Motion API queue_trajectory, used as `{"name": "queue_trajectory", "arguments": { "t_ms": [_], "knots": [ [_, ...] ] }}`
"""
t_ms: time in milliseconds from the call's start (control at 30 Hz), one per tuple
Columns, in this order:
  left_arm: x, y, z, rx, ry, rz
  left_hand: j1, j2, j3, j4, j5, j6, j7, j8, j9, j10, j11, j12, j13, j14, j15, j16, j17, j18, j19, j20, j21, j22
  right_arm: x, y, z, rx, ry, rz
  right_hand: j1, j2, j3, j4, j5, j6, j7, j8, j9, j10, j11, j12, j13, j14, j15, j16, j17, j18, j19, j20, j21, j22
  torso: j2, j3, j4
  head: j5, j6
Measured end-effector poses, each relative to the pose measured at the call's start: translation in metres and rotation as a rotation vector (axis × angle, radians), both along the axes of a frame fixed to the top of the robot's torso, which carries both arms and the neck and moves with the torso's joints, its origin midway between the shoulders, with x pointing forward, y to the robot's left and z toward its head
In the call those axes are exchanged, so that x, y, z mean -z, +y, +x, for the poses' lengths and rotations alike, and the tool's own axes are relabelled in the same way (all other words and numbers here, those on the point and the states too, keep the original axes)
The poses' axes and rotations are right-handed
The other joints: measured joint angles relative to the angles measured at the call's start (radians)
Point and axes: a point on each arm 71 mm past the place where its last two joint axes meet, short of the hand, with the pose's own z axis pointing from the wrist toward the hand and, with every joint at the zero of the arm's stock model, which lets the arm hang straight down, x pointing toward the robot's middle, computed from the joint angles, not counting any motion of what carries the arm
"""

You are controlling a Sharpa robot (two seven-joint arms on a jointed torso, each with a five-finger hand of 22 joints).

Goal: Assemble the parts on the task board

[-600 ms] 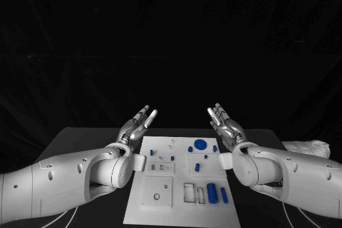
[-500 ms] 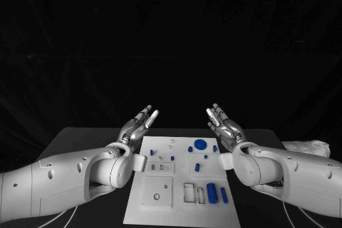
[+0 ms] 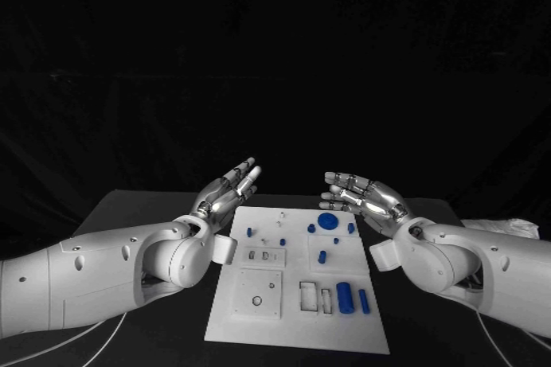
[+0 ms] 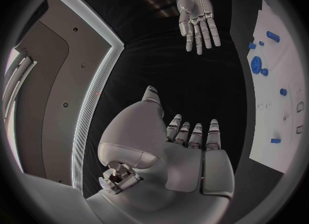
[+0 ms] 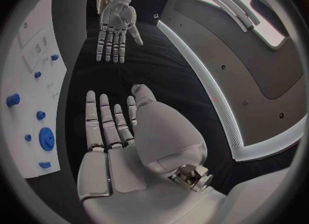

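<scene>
Our left hand (image 3: 228, 190) hung in the air off the far left corner of the task board (image 3: 293, 327), fingers stretched out straight and apart, holding nothing; the left wrist view showed the same flat, empty hand (image 4: 183, 147). Our right hand (image 3: 365, 198) was likewise bare, fingers extended and spread, raised above the board's far right corner.

Compared with half a second before, the right hand had turned: its fingers, which had pointed up and away, now reached inward toward the left hand, over the far edge of the board. The left hand looked much as it had. The whole head view had also shifted a little, so we read the board's slight displacement as camera movement.

The board lay flat on the black table (image 3: 127, 212) between our two arms, nearer than both hands. On it, untouched, sat the blue parts: a round disc (image 3: 329, 220) at the far right, just below the right hand, small pegs around it, and two longer cylinders (image 3: 345, 297) lying near the right edge.
</scene>
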Motion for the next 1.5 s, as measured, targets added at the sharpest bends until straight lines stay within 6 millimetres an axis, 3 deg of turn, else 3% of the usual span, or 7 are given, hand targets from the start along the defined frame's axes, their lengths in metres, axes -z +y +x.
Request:
{"name": "queue_trajectory", "arguments": {
  "t_ms": [233, 467, 700, 867, 1000, 1200, 1500],
  "knots": [
    [-0.015, 0.006, 0.000, 0.039, -0.042, 0.009, 0.081, 0.014, 0.003, 0.003, 0.097, 0.069, 0.026, 0.018, 0.009, -0.002, 0.006, 0.000, 0.003, 0.005, 0.023, 0.008, 0.002, 0.000, 0.011, 0.023, 0.008, 0.006, -0.035, -0.002, 0.007, -0.096, -0.189, -0.180, 0.049, -0.024, 0.066, -0.020, -0.149, 0.032, 0.032, 0.132, 0.064, 0.165, 0.047, 0.224, 0.093, 0.275, -0.037, 0.222, 0.122, 0.000, 0.274, -0.048, 0.184, 0.093, 0.021, -0.0040, 0.0065, -0.012, -0.035],
    [-0.033, 0.009, -0.005, 0.077, -0.077, 0.018, 0.111, 0.017, 0.003, 0.002, 0.159, 0.086, 0.032, 0.019, 0.009, -0.003, 0.007, 0.000, 0.002, -0.002, 0.030, -0.001, -0.001, 0.000, -0.031, 0.036, -0.024, -0.004, -0.097, 0.004, 0.020, -0.201, -0.549, -0.491, 0.064, -0.087, 0.176, 0.086, -0.076, 0.070, 0.022, 0.190, 0.087, 0.285, -0.010, 0.310, 0.112, 0.482, -0.126, 0.663, 0.370, -0.001, 0.447, -0.134, 0.524, 0.324, 0.057, -0.0068, 0.0175, -0.008, -0.065],
    [-0.045, 0.014, -0.010, 0.090, -0.093, 0.025, 0.119, 0.017, 0.003, 0.002, 0.177, 0.102, 0.041, 0.024, 0.011, 0.000, 0.010, 0.000, 0.002, -0.002, 0.037, -0.001, -0.001, 0.000, -0.031, 0.043, -0.024, -0.005, -0.114, 0.036, 0.018, -0.350, -0.894, -0.875, 0.011, -0.161, 0.234, 0.159, -0.381, 0.086, -0.055, 0.225, 0.115, 0.340, -0.064, 0.382, 0.171, 0.760, -0.174, 0.947, 0.717, -0.019, 0.601, -0.170, 0.819, 0.656, 0.093, -0.0057, 0.0314, -0.003, -0.076],
    [-0.050, 0.019, -0.011, 0.089, -0.097, 0.033, 0.145, 0.021, 0.003, 0.002, 0.198, 0.155, 0.051, 0.044, 0.017, 0.003, 0.026, 0.000, 0.003, 0.003, 0.050, 0.006, 0.000, 0.000, -0.029, 0.051, -0.024, -0.005, -0.109, 0.055, 0.028, -0.404, -1.015, -1.101, 0.037, -0.238, 0.319, 0.146, -0.087, 0.113, -0.038, 0.225, 0.135, 0.339, -0.067, 0.344, 0.169, 0.843, -0.183, 1.029, 0.854, -0.041, 0.673, -0.187, 0.947, 0.830, 0.110, -0.0050, 0.0358, -0.010, -0.077],
    [-0.051, 0.017, -0.010, 0.099, -0.094, 0.037, 0.164, 0.019, 0.003, 0.002, 0.232, 0.184, 0.058, 0.056, 0.020, 0.005, 0.030, 0.000, 0.004, 0.005, 0.052, 0.006, 0.001, 0.000, -0.031, 0.058, -0.024, -0.005, -0.088, 0.058, 0.039, -0.421, -1.005, -1.245, -0.005, -0.301, 0.412, 0.153, -0.047, 0.134, -0.003, 0.186, 0.152, 0.384, -0.048, 0.282, 0.151, 0.934, -0.180, 1.109, 1.013, -0.065, 0.755, -0.185, 1.060, 0.994, 0.116, -0.0044, 0.0374, -0.016, -0.084],
    [-0.052, 0.016, -0.008, 0.111, -0.098, 0.045, 0.170, 0.021, 0.003, 0.002, 0.239, 0.176, 0.051, 0.059, 0.020, 0.000, 0.025, 0.000, 0.004, 0.007, 0.053, 0.011, 0.001, 0.000, -0.034, 0.061, -0.024, -0.005, -0.054, 0.056, 0.047, -0.431, -0.945, -1.358, -0.067, -0.351, 0.420, 0.169, -0.218, 0.115, 0.006, 0.115, 0.149, 0.393, -0.042, 0.255, 0.156, 0.935, -0.172, 1.109, 1.006, -0.065, 0.750, -0.173, 1.070, 1.000, 0.115, -0.0056, 0.0374, -0.016, -0.089],
    [-0.051, 0.015, -0.004, 0.130, -0.110, 0.060, 0.174, 0.025, 0.003, 0.002, 0.247, 0.183, 0.047, 0.063, 0.020, 0.000, 0.025, 0.000, 0.003, 0.007, 0.053, 0.011, 0.001, 0.000, -0.034, 0.061, -0.024, -0.005, -0.020, 0.049, 0.053, -0.412, -0.881, -1.423, -0.099, -0.352, 0.448, 0.173, -0.261, 0.205, 0.054, -0.015, 0.099, 0.436, -0.051, 0.174, 0.141, 0.945, -0.183, 1.109, 1.013, -0.064, 0.760, -0.184, 1.079, 1.042, 0.107, -0.0061, 0.0368, -0.018, -0.093]
  ]
}}
